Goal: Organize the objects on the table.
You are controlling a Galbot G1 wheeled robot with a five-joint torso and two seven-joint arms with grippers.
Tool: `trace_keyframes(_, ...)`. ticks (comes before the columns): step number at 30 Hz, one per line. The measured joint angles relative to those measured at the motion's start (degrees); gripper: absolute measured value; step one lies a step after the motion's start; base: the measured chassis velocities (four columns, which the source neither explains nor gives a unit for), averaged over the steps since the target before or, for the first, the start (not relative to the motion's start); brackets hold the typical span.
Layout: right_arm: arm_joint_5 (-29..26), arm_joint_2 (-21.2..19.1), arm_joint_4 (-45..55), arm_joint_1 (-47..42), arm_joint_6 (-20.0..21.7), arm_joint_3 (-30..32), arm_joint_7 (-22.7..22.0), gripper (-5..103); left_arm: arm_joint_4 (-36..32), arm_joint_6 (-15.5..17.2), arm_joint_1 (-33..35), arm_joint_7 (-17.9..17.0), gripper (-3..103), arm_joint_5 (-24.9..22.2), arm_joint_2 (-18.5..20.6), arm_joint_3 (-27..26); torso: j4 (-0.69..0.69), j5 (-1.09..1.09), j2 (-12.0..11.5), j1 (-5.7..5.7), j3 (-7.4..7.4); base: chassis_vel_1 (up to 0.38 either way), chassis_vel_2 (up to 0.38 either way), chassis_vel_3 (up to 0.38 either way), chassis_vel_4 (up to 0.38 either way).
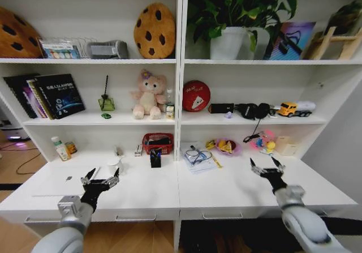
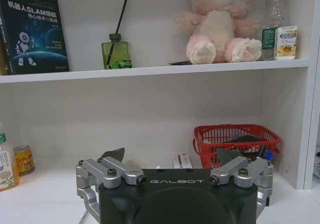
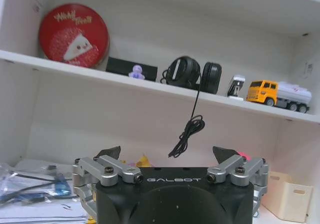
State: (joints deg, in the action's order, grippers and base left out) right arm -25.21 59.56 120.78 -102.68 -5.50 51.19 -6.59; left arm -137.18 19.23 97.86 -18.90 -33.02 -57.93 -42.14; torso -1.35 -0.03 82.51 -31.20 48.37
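Observation:
The white table (image 1: pixel 226 192) runs under white shelving. A thin silver laptop (image 1: pixel 61 181) lies flat on its left part. My left gripper (image 1: pixel 100 178) hovers open just right of the laptop, its fingers (image 2: pixel 114 155) spread with nothing between them. Dark pens stand in a black holder (image 1: pixel 155 158) near the middle. A tiny green toy (image 1: pixel 106 116) (image 2: pixel 121 63) sits on the shelf above, and a small clear water bottle (image 1: pixel 169 97) (image 2: pixel 274 6) stands beside the pink teddy bear. My right gripper (image 1: pixel 266 166) (image 3: pixel 167 153) hangs open and empty over the table's right part.
A red basket (image 1: pixel 158 142) (image 2: pixel 235 136) stands at the back of the table. A white cup (image 1: pixel 115 164), a bottle (image 1: pixel 59 149) and a jar (image 1: pixel 70 148) are on the left. Papers (image 1: pixel 198 158), a pink bowl (image 1: pixel 228 146) and a beige box (image 1: pixel 285 145) sit on the right.

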Motion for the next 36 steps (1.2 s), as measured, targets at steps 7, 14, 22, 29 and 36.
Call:
trace_keyframes(7,5.04,12.19,8.29,-11.93,-3.36,0.84,0.28,100,0.00,0.00,-0.01,0.01,100,0.00,0.00,0.00,0.00,0.02,0.00,-0.01,0.01,0.000,0.000,0.000,0.000)
trace_keyframes(14,5.32,13.05,8.57,-12.77,-3.47,0.37,0.29,100,0.00,0.00,-0.01,0.00,100,0.00,0.00,0.00,0.02,0.03,-0.02,-0.02,0.02,0.000,0.000,0.000,0.000)
trace_keyframes(22,5.22,12.83,8.11,-12.30,-3.45,0.16,0.29,100,0.00,0.00,0.00,0.00,100,0.00,0.00,0.00,0.01,0.03,-0.02,-0.02,0.02,0.000,0.000,0.000,0.000)
trace_keyframes(29,5.13,12.73,7.89,-12.07,-3.37,0.07,0.29,100,0.00,0.00,-0.01,0.01,100,0.00,0.00,0.00,0.01,0.04,-0.02,-0.02,0.02,0.014,0.019,-0.018,-0.013)
trace_keyframes(36,5.08,12.69,7.80,-11.98,-3.32,0.03,0.29,100,0.00,0.00,-0.01,0.01,100,0.00,0.00,0.00,0.01,0.04,-0.03,-0.02,0.02,0.119,0.126,-0.137,-0.114)
